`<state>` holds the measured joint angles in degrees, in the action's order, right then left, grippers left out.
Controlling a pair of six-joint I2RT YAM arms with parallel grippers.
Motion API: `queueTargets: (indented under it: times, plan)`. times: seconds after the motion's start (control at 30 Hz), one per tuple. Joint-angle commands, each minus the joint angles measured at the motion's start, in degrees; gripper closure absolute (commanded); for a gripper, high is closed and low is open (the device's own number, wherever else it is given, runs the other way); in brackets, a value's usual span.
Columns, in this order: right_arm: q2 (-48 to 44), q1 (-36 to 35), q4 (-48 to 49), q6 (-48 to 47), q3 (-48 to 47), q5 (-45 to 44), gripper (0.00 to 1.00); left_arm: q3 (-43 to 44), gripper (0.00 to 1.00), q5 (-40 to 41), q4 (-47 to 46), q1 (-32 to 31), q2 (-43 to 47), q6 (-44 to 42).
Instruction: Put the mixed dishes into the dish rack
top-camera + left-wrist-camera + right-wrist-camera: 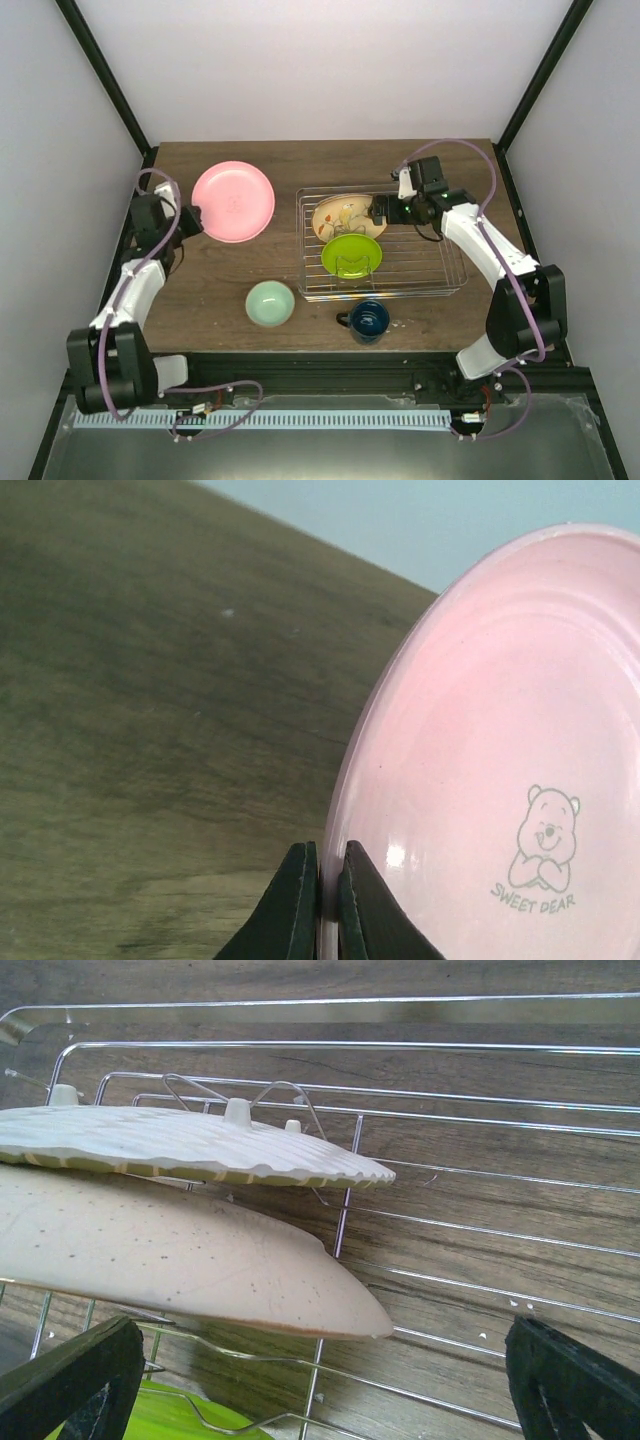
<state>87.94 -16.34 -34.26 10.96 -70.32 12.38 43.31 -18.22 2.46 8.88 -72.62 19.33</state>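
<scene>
Wooden table [215,285]: left gripper [328,852] pinching pink plate [500,780] rim, slip likely on lifting. Right gripper [380,212] spread at dish rack [430,256].

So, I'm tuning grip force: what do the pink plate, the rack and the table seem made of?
Pink plate: smooth and glossy, with bright highlights and a printed bear; plastic or glazed ceramic, hard to tell.
Rack: thin shiny wire with mirror-like reflections, likely chromed or stainless metal.
Table: matt dark brown with grain streaks; wood or wood-look laminate.
</scene>
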Motion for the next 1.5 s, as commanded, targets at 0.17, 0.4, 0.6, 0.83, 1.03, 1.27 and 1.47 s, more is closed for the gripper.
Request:
queueTargets:
  times: [0.17,0.4,0.6,0.83,1.03,1.27,1.47]
  plan:
    - [0.7,-0.6,1.0,-0.7,0.4,1.3,0.00,-1.9,1.00,6.1,-7.0,-14.6,13.5,-12.5]
    - [1.0,-0.7,1.2,-0.7,0.9,0.8,0.00,-1.7,1.00,10.6,-5.9,-24.9,19.1,-19.7]
    - [1.7,-0.7,1.4,-0.9,1.0,0.9,0.00,-3.6,1.00,9.5,-6.9,-33.9,27.0,-24.9]
    - [1.2,-0.6,0.8,-1.0,0.5,0.8,0.00,-3.3,1.00,15.5,-5.3,-44.5,28.6,-30.9]
    - [1.1,-0.7,0.1,-1.0,0.1,0.2,0.00,-2.2,1.00,34.5,-7.2,-58.3,20.6,-40.5]
    - [1.2,-0.6,-0.4,-1.5,0.2,-0.7,0.00,-1.5,1.00,49.6,-15.5,-65.8,13.2,-48.9]
    - [1.5,-0.7,-0.1,-1.7,0.2,-0.6,0.00,-0.6,1.00,53.2,-17.3,-67.7,12.3,-51.6]
